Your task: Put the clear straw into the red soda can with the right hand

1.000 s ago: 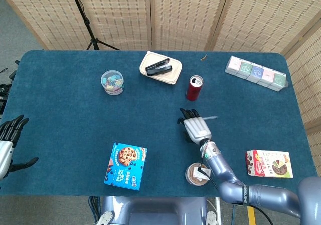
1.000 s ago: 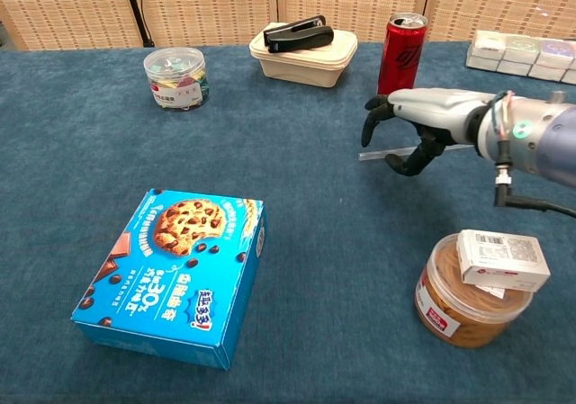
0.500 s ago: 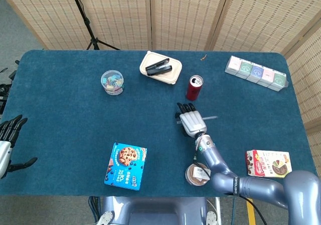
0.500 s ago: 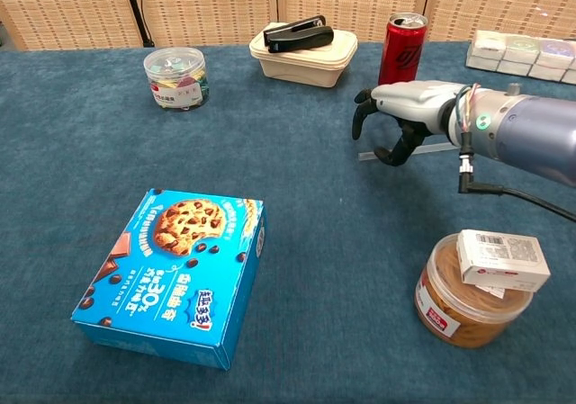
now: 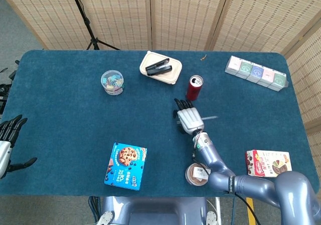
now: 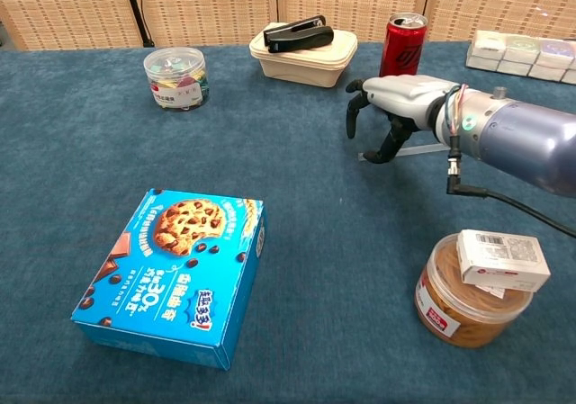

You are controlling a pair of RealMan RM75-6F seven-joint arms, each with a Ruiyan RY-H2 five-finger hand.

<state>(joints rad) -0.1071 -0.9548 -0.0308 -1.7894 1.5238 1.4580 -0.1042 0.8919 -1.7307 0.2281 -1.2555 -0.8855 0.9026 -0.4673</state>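
The red soda can [image 5: 193, 87] [image 6: 401, 46] stands upright with its top open, towards the back of the blue table. The clear straw [image 5: 210, 118] [image 6: 416, 152] lies flat on the cloth just in front of the can. My right hand [image 5: 189, 120] [image 6: 396, 98] hovers palm down over the straw's left end, fingers arched and spread, the thumb tip close to the straw. Nothing is gripped. The hand hides the middle of the straw in the head view. My left hand [image 5: 9, 140] hovers over the table's left edge, fingers apart and empty.
A beige lunchbox with a black stapler [image 6: 302, 49] sits left of the can. A clip jar [image 6: 175, 77] stands at back left and a blue cookie box [image 6: 175, 273] at front left. A round tub with a small box [image 6: 477, 282] sits near my right forearm. Drink cartons [image 5: 256, 71] line the far right.
My right hand has slid left and a little away from me along the straw, ending nearer the can. The straw and can have stayed put. The left hand has hardly moved.
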